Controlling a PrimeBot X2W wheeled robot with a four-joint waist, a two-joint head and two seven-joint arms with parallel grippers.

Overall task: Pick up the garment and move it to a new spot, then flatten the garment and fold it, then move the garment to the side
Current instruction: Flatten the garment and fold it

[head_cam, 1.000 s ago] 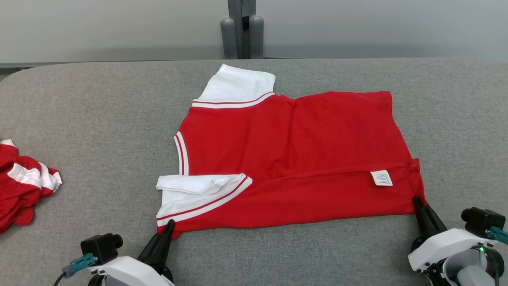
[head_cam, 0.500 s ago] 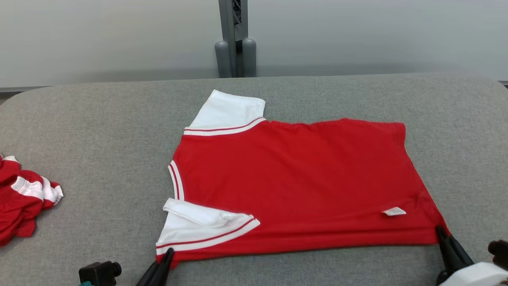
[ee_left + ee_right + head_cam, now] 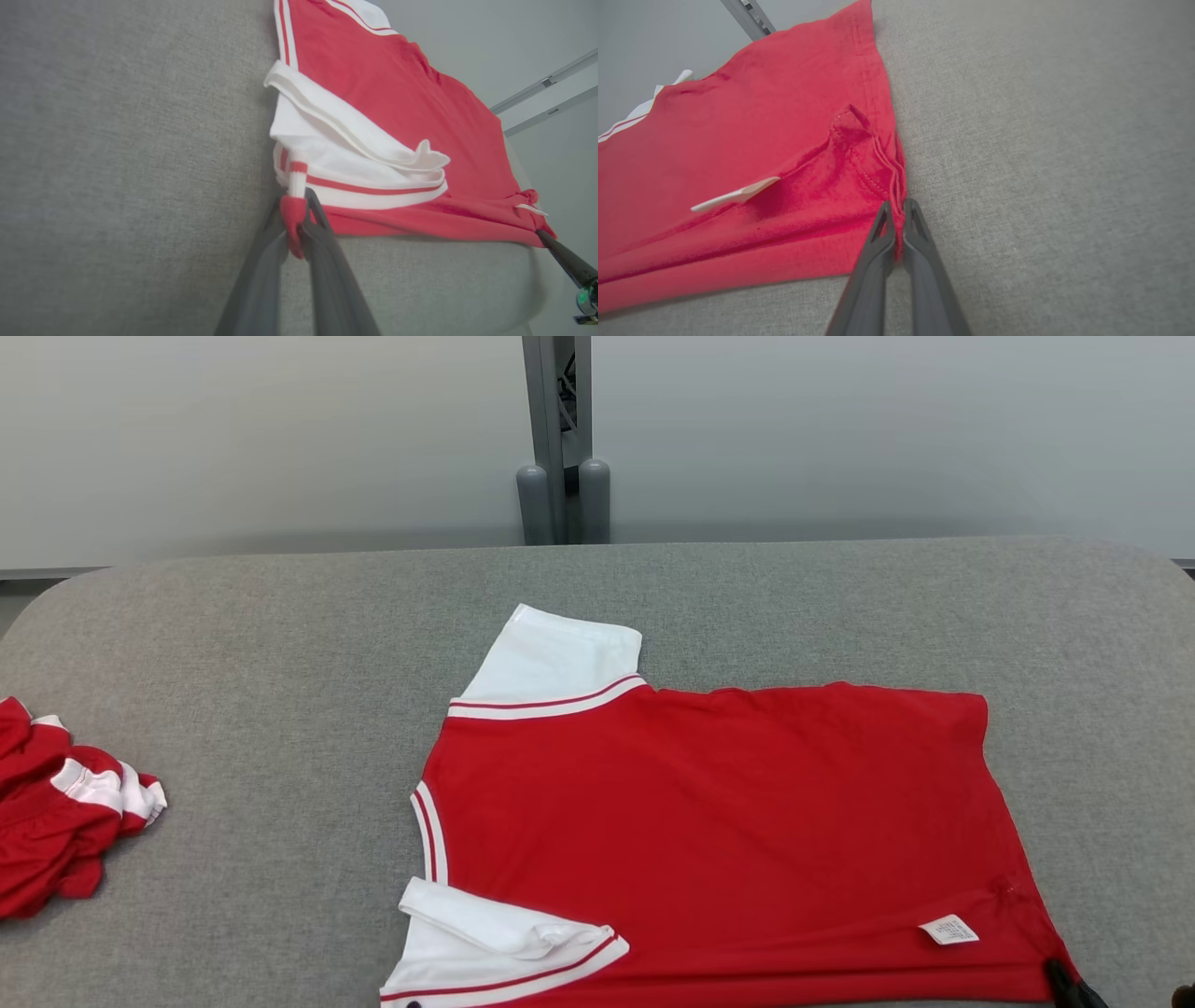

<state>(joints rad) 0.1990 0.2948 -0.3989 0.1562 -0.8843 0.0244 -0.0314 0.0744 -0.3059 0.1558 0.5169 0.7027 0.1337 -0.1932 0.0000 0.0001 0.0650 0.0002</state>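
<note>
1. At the near edge of the surface (image 3: 280,644), right of its middle, the garment (image 3: 709,831) lies spread out. Its red body is flat and its far white sleeve (image 3: 551,658) points toward the far edge.
2. My left pincer (image 3: 295,210) is clamped on the near-left corner, with red cloth bunched in its grip just below the striped trim (image 3: 373,189).
3. My right pincer (image 3: 897,207) is clamped on the near-right hem corner, near the white care label (image 3: 735,196).
4. I judge this to be the flattening step: I hold both near corners, and the near edge runs taut between them.
5. The near sleeve (image 3: 355,144) lies doubled over on itself, so I reckon the flattening is not done.
6. The next move, I think, calls for both pincers to open and let go, so the body is left lying flat.
7. A second red-and-white bundle (image 3: 65,821) sits at the left edge, well apart.
</note>
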